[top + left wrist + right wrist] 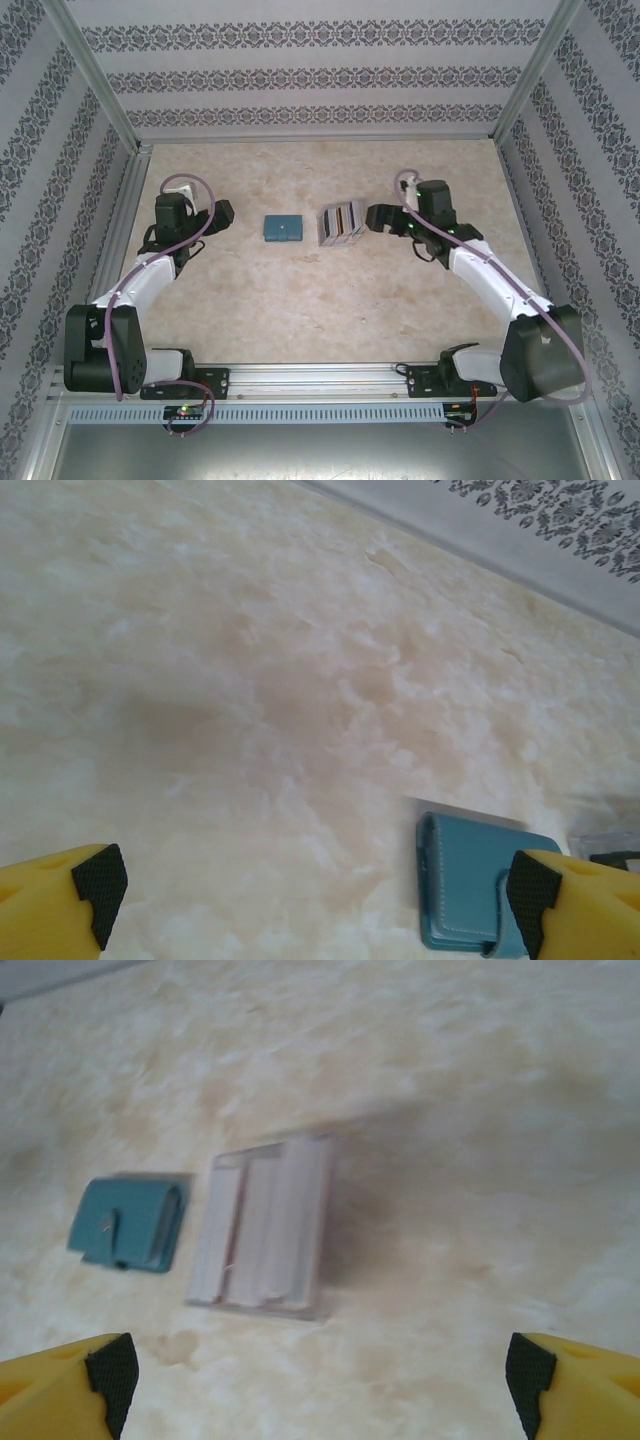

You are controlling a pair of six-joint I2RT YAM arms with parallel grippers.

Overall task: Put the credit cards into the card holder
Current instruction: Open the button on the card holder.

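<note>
Landmark for these notes: the pale slotted rack point(340, 223) near the middle of the table point(320, 310).

- The credit cards point(346, 216) stand on edge in the rack's slots. From the top view we make out mixed colours. From the right wrist the rack point(265, 1230) shows mostly pale dividers, and we cannot count the cards.
- The card holder point(284, 229) lies flat just beside the rack, on the left arm's side, with a narrow strip of bare table between them. It is folded shut. The right wrist view shows the card holder point(128, 1225) with its tab and snap fastened across the flap.
- The left gripper point(221, 213) hangs beyond the card holder from the rack, apart from both. Its jaws are spread wide and empty. In the left wrist view the left gripper point(315, 895) has the card holder point(470, 890) low beside one fingertip, not between the pads.
- The right gripper point(380, 217) is close to the rack on the opposite side. Its jaws are likewise spread, with nothing held. The right wrist view shows the right gripper point(318, 1378) with the rack ahead of it, untouched.

Our reading is that this is the approach step, with no card lifted and no pocket exposed. The next move likely needs the card holder unsnapped and opened. It also needs a thin card pinched by its top edge and drawn straight up out of its slot. The rack looks light, so a skewed pull may drag it.
</note>
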